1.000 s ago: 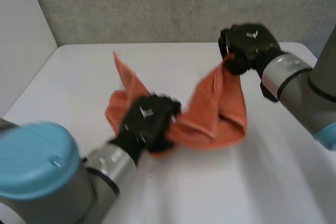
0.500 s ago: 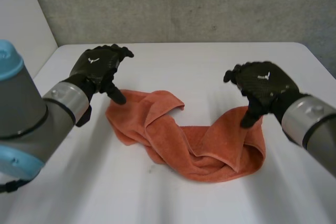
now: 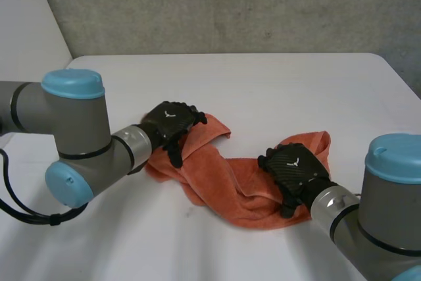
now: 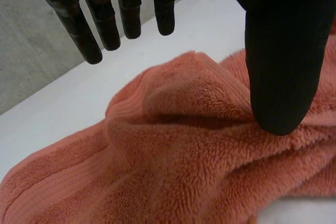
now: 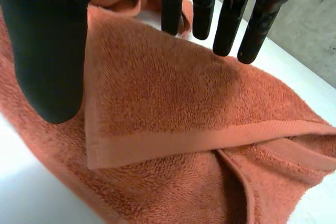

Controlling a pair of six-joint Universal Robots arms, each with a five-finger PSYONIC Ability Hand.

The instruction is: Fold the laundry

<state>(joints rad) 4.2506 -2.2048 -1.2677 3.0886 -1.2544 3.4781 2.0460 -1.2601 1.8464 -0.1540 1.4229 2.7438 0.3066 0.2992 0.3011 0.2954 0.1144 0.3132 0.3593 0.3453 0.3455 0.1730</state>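
A: How far along is the folding?

B: Barely begun, I'd judge. The towel (image 3: 227, 179) lies in a rumpled, twisted band across the middle of the desk (image 3: 263, 83), with no flat layer or straight fold yet. It needs spreading out before any real fold.

A: What are the hands doing?

B: The left hand (image 3: 172, 122) is over the towel's left end. Its fingers (image 4: 86, 32) are straight and slightly spread, clear of the cloth, and only the thumb tip rests on a ridge. Nothing is pinched.

A: And the other?

B: The right hand (image 3: 294, 166) sits over the right end, fingers (image 5: 228, 24) straight and apart above a corner flap turned over on itself. It grips nothing either.

A: The towel itself?

B: Orange terry, thick and fluffy, with a flat woven band along the hem. It has bunched ridges at the left and a doubled flap at the right.
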